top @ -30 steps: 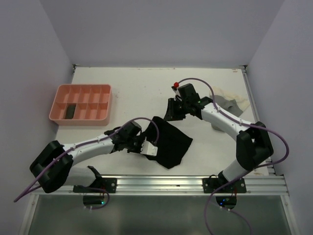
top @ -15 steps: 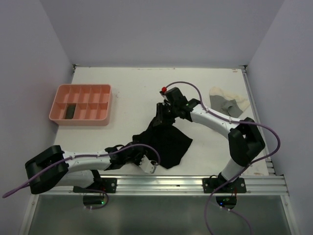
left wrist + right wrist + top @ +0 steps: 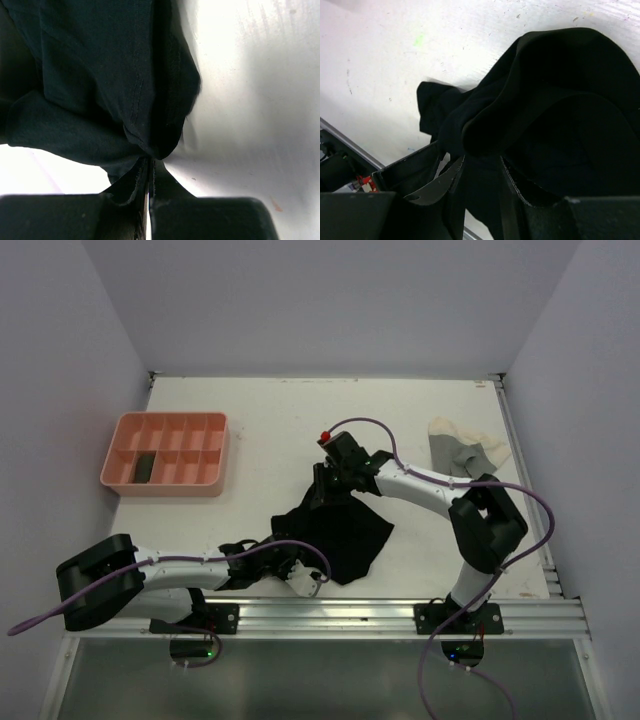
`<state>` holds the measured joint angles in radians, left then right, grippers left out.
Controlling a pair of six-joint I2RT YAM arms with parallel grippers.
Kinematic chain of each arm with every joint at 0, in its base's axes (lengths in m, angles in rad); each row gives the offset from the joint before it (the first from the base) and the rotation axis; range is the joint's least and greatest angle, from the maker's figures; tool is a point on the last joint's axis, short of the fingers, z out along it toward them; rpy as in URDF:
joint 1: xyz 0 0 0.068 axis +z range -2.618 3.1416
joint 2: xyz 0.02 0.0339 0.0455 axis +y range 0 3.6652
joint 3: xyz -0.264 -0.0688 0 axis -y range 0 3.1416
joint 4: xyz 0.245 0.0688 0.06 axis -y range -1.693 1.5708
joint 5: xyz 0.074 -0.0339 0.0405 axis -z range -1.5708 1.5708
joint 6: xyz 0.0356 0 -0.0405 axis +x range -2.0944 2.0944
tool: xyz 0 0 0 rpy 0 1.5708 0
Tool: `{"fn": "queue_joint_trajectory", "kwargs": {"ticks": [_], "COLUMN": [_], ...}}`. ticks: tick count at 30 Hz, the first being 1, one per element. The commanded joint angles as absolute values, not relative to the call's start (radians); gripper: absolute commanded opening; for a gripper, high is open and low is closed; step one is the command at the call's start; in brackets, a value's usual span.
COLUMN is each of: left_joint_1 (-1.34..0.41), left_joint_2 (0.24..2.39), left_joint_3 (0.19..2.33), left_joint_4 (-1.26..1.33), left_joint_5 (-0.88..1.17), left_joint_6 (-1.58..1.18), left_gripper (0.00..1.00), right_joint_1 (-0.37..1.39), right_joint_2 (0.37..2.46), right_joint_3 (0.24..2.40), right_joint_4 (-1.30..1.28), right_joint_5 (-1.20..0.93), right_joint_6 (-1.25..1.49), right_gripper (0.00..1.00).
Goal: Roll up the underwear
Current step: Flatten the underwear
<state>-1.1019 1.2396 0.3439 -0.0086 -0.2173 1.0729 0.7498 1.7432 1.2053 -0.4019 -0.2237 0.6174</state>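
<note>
From above, the black underwear point(image 3: 345, 530) lies crumpled mid-counter point(image 3: 270, 430), the left gripper point(image 3: 290, 570) at its near-left corner, the right gripper point(image 3: 325, 488) at its far edge, and a cream pair point(image 3: 465, 447) far right. The left wrist view shows jaws clamped together on a pinch of black cloth. The right wrist view shows jaws partly apart with a fold of the black cloth between them.

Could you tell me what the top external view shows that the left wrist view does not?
Only the top external view shows the pink tray with a dark roll in one compartment, the cream and grey garments far right, and the right gripper. Only the left wrist view shows the left gripper pinching cloth. Both show the black underwear on the white table.
</note>
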Motion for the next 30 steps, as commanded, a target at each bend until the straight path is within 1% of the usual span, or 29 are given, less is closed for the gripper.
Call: {"fn": "queue_joint_trajectory", "kwargs": {"ticks": [1,8,14,21,30], "left_joint_1": [-1.109,-1.109,-1.109,-1.109,-1.109], "left_joint_2": [1.235,1.227,1.226,1.224,1.221], "left_joint_3": [0.356,0.351,0.351,0.351,0.351], "left_joint_4": [0.015,0.012,0.011,0.015,0.02], "left_joint_5": [-0.229,-0.227,-0.222,-0.224,-0.227], "left_joint_6": [1.049,1.042,1.043,1.049,1.049], "left_gripper": [0.0,0.0,0.0,0.0,0.0], "right_joint_1": [0.747,0.747,0.747,0.747,0.747], "right_joint_2": [1.766,1.77,1.715,1.782,1.836], "right_joint_3": [1.259,1.307,1.321,1.374,1.401], "right_joint_4": [-0.382,-0.403,-0.417,-0.456,-0.479], "right_joint_5": [-0.176,-0.163,-0.163,-0.195,-0.225], "right_joint_6": [0.598,0.563,0.519,0.479,0.451], "right_gripper": [0.33,0.31,0.33,0.36,0.35]}}
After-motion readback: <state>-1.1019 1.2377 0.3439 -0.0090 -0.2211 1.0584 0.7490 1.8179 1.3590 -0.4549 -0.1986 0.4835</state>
